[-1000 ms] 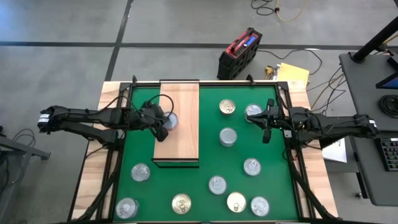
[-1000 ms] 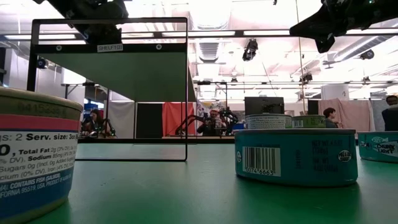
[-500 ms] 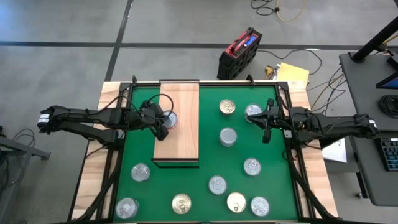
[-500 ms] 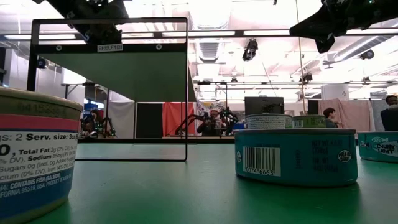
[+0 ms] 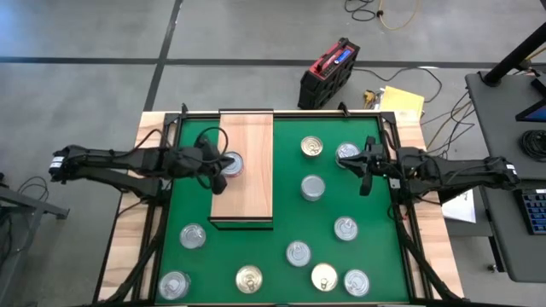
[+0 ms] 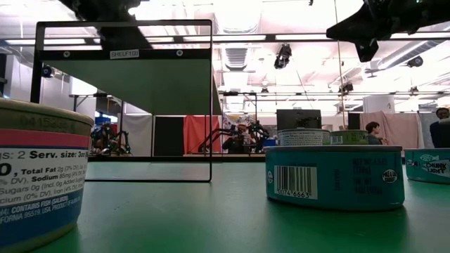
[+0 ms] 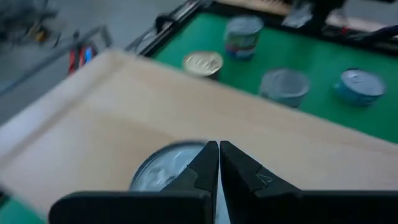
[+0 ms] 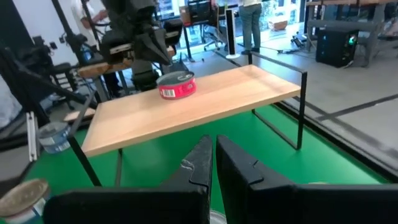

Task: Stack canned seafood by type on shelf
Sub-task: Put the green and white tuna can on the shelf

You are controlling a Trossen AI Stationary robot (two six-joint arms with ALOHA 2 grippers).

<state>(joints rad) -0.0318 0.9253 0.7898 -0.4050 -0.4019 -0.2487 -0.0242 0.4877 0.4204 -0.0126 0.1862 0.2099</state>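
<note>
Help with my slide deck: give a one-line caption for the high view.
One can sits on the wooden shelf beneath the shut left gripper; ten cans remain on the green mat.

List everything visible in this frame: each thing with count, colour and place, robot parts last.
Shelf: one, light wood, left-centre of the mat.
Red-labelled can: one, silver lid, on the shelf.
Loose cans: ten on the mat, seven silver-lidded, three gold-lidded.
Green mat: one, covering the table.
Red-and-black case: one, on the floor behind the table.
Yellow paper: beside the table's far right corner.
Left gripper: shut, above the shelf can.
Right gripper: shut, over the mat's right side.
</note>
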